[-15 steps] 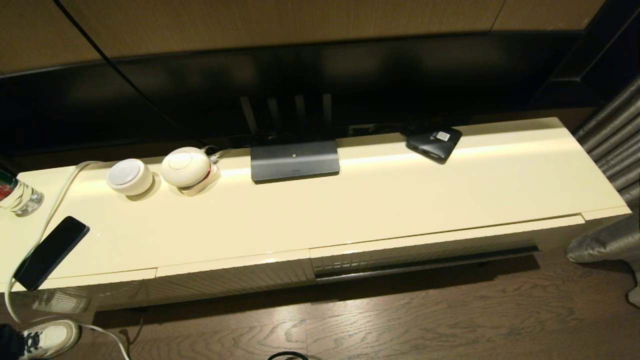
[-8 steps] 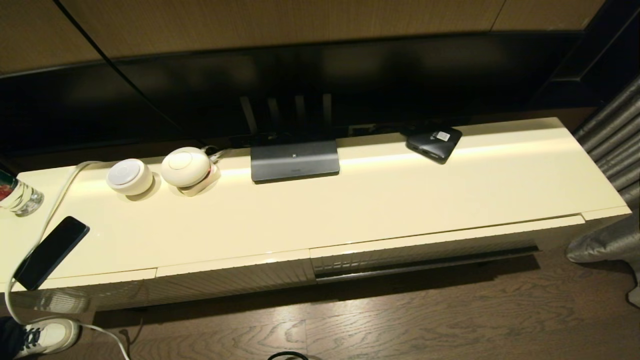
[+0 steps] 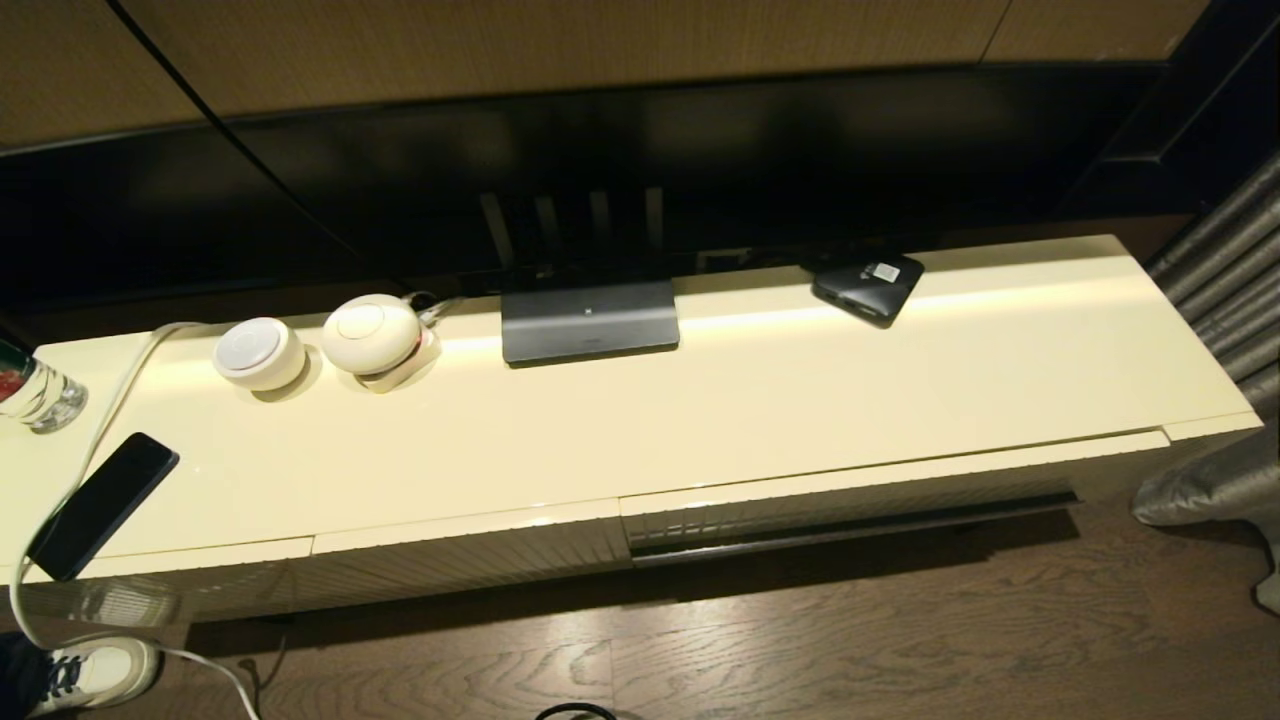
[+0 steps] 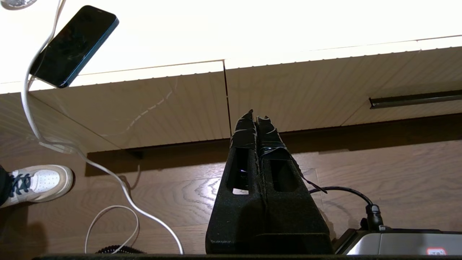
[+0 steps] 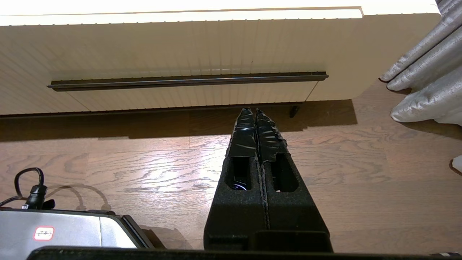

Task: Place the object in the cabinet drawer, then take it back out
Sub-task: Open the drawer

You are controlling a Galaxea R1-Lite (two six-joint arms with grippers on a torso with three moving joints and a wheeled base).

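Observation:
The object is out of view in every frame. The cabinet drawer (image 3: 850, 505) is the wide ribbed cream front at the right of the low cabinet, with a dark strip (image 5: 187, 81) along its lower edge, and it looks closed. In the right wrist view my right gripper (image 5: 255, 110) hangs shut and empty over the wooden floor, a short way in front of that drawer (image 5: 180, 47). My left gripper (image 4: 256, 117) is also shut and empty, facing the seam between two narrower ribbed panels. Neither arm shows in the head view.
On the cabinet top (image 3: 800, 400) lie a dark phone (image 3: 100, 505) with a white cable, two white round devices (image 3: 310, 345), a grey router, a small black box with a white label (image 3: 868, 285) and a bottle (image 3: 35, 390). Grey curtain (image 3: 1220, 300) hangs right; a person's shoe (image 3: 95, 675) stands lower left.
The person's shoe at the lower left has shifted slightly leftward. Nothing else has moved.

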